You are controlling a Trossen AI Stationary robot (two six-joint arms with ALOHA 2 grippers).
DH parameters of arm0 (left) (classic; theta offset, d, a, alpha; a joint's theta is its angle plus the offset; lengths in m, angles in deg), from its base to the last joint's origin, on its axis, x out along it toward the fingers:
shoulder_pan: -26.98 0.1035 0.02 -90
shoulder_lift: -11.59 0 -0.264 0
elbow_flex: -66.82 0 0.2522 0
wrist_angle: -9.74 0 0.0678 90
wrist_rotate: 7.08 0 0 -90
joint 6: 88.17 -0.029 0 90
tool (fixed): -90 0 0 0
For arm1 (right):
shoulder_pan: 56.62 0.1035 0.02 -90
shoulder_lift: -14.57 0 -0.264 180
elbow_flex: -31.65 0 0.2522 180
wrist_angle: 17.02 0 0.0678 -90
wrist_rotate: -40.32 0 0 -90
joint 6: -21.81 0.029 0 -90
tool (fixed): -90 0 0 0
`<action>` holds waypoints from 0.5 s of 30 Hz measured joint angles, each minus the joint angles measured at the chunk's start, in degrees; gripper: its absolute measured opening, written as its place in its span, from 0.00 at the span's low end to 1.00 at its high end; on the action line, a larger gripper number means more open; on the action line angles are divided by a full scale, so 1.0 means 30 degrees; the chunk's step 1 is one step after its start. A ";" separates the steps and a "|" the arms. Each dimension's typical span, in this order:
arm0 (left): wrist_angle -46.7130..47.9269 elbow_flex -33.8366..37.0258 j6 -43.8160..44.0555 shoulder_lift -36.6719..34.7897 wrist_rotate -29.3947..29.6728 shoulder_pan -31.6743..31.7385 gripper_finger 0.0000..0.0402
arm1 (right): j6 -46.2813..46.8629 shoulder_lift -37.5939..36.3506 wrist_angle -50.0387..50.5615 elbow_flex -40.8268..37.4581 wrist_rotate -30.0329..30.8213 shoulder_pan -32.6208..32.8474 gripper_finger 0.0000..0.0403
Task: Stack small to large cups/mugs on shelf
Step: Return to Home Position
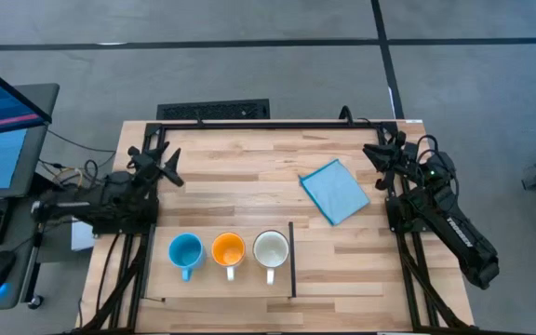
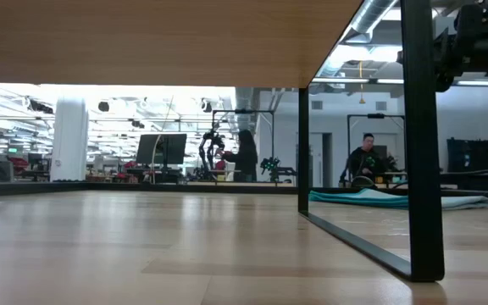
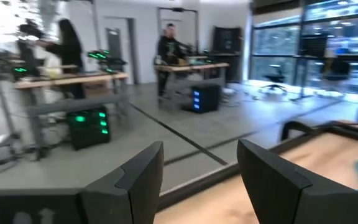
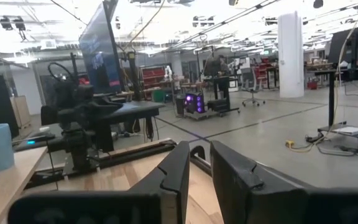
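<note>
Mugs (image 1: 228, 249) stand well apart from left pincer (image 1: 169, 169) and right pincer (image 1: 378, 154).

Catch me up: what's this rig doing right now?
Nothing is being handled. The blue mug, orange mug and white mug stand in a row on the shelf, white nearest its black strip. The left claw and right claw hang empty at the table's sides; the blue cloth lies near the right one.

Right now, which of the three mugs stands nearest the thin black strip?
The white mug, at the row's end beside the strip; the orange mug is middle, the blue mug farthest.
</note>
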 joint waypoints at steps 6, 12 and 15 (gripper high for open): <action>-0.0516 0.0628 0.0001 0.0007 -0.4519 0.5364 0.49 | 0.0010 0.0000 -0.0007 0.0000 0.0026 0.0000 0.21; 0.2875 -0.0158 0.0890 0.0014 -0.8271 0.8969 0.49 | 0.0041 0.0000 0.0993 -0.0003 0.0913 -0.0015 0.21; 0.4377 -0.0364 0.1678 0.0029 -1.0486 0.9953 0.49 | -0.0404 -0.0001 0.1368 -0.0015 0.0303 -0.0014 0.21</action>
